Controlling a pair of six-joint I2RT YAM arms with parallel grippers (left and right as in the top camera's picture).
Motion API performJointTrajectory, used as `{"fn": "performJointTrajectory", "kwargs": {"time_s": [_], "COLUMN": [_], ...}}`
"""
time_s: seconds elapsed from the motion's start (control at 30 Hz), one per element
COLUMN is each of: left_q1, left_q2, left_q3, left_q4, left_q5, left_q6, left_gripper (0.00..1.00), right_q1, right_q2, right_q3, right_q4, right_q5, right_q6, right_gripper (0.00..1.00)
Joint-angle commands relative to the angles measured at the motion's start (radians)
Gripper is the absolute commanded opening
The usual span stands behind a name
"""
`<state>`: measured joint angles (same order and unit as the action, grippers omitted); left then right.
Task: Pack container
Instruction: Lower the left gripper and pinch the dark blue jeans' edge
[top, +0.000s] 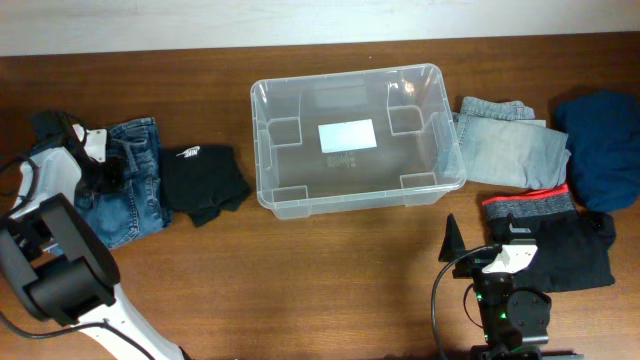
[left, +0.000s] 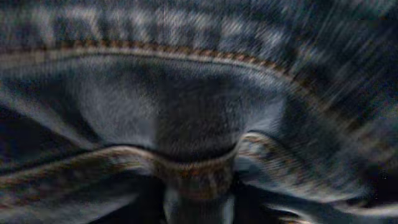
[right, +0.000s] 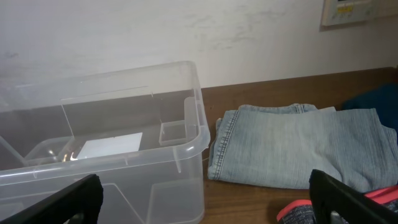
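Observation:
The clear plastic container (top: 262, 150) stands empty at the table's middle, with a white label on its base; its corner also shows in the right wrist view (right: 186, 143). My left gripper (top: 98, 165) is down on the folded dark blue jeans (top: 135, 205) at the far left. In the blurred left wrist view its fingers (left: 198, 205) are opening at a bunched seam of the denim (left: 186, 106). My right gripper (top: 476, 246) is wide open and empty at the front right, between the container and a black garment with a red-and-grey waistband (top: 560, 255). Its fingers (right: 205, 199) frame the container's corner.
A black garment (top: 205, 182) lies between the dark jeans and the container. Folded light blue jeans (top: 505, 148) lie right of the container and show in the right wrist view (right: 292, 146). A navy garment (top: 603, 150) lies at the far right.

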<state>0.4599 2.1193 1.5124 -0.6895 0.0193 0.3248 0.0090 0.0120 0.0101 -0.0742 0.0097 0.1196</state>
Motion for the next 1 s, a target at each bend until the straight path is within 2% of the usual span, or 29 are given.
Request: {"fn": "performJointTrajectory", "kwargs": {"time_s": [0.0, 0.17, 0.47, 0.63, 0.8, 0.97], "left_q1": [-0.014, -0.014, -0.014, -0.009, -0.004, 0.017], "left_q2": [0.093, 0.08, -0.056, -0.165, -0.197, -0.195], "left_q3": [-0.05, 0.022, 0.233, 0.235, 0.235, 0.171], "left_q4": [-0.017, -0.041, -0.181, -0.264, -0.384, -0.469], "left_q5": [0.023, 0.023, 0.022, 0.019, 0.019, 0.047], "left_q6": [0.002, -0.026, -0.286, -0.493, -0.566, -0.751], "left_gripper": [0.99, 1.0, 0.99, 0.99, 0.99, 1.0], "right_q1": [-0.004, -0.004, -0.004, -0.004, -0.004, -0.004], "right_q2": [-0.008, -0.008, -0.008, -0.008, -0.008, -0.008], "right_q3": [-0.005, -0.005, -0.005, -0.005, -0.005, -0.005], "right_q4": [-0.006, -0.007, -0.007, -0.006, -0.006, -0.007], "right_q5": [-0.001, -0.001, -0.001, -0.001, -0.001, -0.001], "right_q6": [-0.008, -0.008, -0.008, -0.008, -0.008, -0.008], "right_gripper": [0.98, 0.98, 0.98, 0.98, 0.99, 0.98]}}
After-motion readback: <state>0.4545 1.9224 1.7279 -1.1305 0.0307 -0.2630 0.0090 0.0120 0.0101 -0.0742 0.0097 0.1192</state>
